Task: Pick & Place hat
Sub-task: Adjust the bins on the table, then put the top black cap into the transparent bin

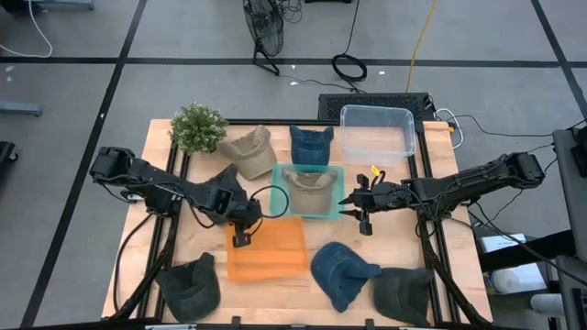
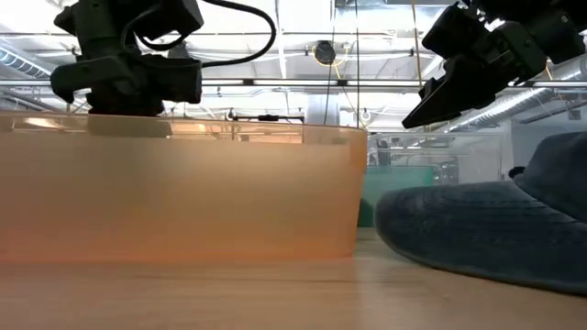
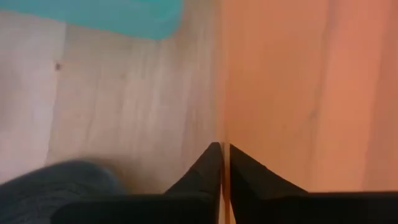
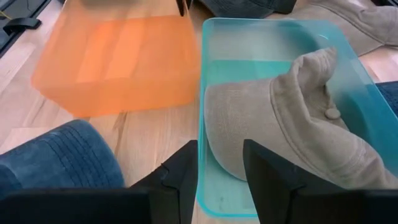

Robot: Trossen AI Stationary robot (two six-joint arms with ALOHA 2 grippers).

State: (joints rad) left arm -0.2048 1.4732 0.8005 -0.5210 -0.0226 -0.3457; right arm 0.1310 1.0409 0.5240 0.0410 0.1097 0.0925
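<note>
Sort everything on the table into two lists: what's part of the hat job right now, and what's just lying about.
In the job:
left pincer shut on orange bin wall
right pincer at teal bin rim
beige hat in teal bin

Lying about:
plant
clear bin
blue hat

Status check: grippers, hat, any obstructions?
Left gripper shut on orange bin wall. Right gripper open, by teal bin rim. Tan hat inside teal bin. Nothing blocking.
</note>
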